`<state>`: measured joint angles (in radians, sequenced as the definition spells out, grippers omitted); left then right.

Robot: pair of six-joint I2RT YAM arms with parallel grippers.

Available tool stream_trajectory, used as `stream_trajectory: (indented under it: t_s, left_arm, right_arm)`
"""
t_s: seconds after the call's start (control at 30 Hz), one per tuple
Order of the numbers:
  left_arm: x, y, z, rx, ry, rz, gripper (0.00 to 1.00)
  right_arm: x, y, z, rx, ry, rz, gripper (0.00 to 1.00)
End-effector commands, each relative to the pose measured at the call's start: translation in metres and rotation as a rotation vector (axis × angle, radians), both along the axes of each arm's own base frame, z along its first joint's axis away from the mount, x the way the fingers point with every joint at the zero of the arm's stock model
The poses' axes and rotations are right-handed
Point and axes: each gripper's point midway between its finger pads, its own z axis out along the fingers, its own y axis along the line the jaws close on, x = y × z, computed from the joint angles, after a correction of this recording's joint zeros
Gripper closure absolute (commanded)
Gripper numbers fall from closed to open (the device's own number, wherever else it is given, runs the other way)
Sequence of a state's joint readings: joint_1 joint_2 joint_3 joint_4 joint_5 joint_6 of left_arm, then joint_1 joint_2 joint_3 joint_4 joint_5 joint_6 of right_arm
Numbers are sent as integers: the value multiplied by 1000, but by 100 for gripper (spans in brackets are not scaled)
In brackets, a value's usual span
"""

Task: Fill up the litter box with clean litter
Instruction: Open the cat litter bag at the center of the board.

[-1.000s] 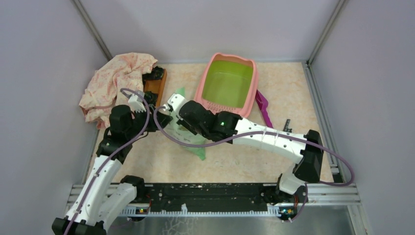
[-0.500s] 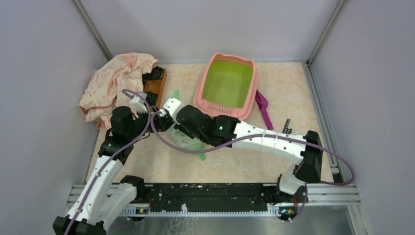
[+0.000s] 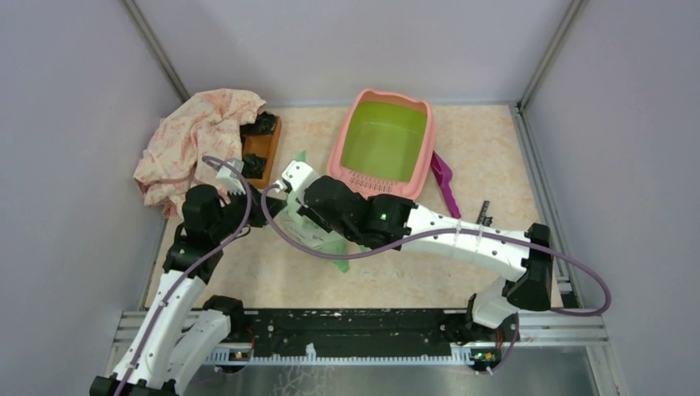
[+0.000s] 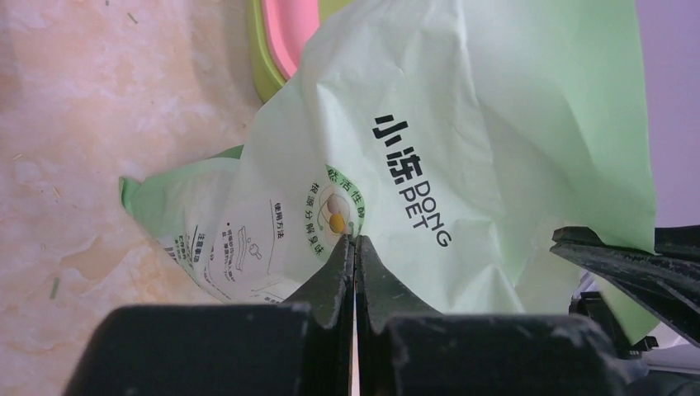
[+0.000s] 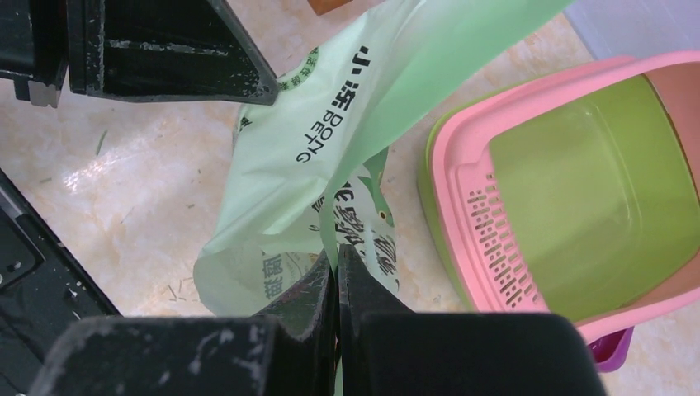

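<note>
Two tools pressed shut: right tool (image 5: 337, 257) pinches a fold of the limp, slippery light green printed plastic bag (image 5: 314, 140); left tool (image 4: 356, 244), at nine o'clock, hold unclear.

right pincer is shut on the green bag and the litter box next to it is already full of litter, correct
Not quite. The litter box is empty: the right wrist view shows its green floor bare, with nothing in it. The rest holds: the right pincer is shut on the bag, with the box next to it.

The pink-rimmed litter box (image 3: 381, 144) sits upright, lime-green inside showing, slotted ledge at its near end.
</note>
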<state>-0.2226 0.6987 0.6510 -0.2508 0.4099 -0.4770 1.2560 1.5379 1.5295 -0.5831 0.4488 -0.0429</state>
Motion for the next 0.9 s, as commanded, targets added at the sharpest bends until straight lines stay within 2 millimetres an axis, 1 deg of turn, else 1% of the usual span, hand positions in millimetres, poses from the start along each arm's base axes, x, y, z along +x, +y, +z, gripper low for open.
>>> stream_trajectory:
  t_s: [0.0,0.1,0.13,0.23,0.27,0.3,0.37,0.4,0.47,0.53,0.6,0.7,0.87]
  left_arm:
    - [-10,-10,12,-39,-37,-62,99]
    - [-10,-12,7,-52,-26,-69,99]
    - [-10,-12,7,-55,-26,-69,99]
    - [-9,-13,6,-59,-24,-70,99]
    - [-9,-13,6,-59,-25,-69,99]
    - [-9,-12,7,-59,-27,-69,99]
    - [-9,-12,7,-57,-28,-69,99]
    - [-9,-12,8,-57,-29,-69,99]
    - [-9,-12,7,-55,-26,-68,99]
    - [-9,-12,7,-55,-29,-68,99]
    - [-10,-12,7,-54,-30,-69,99]
    - [-9,-12,7,-52,-30,-67,99]
    - [-8,-11,10,-48,-38,-66,98]
  right_arm:
    - [-7,-3,48,138,-38,-4,100]
    - [-10,-4,47,135,-20,2,100]
    - [-10,-4,46,133,-15,2,97]
    - [-7,-11,47,128,-23,-21,52]
    - [-5,-15,51,133,-31,-34,45]
    - [-3,-19,53,137,-31,-42,42]
    - [1,-25,58,179,-6,-52,41]
    - [2,-28,60,193,2,-47,41]
    - [7,-34,63,212,16,-40,49]
    - [7,-38,64,217,29,-23,66]
    - [2,-35,64,216,46,17,83]
    - [-9,-25,55,200,101,90,99]
    - [-20,-11,28,143,184,161,100]
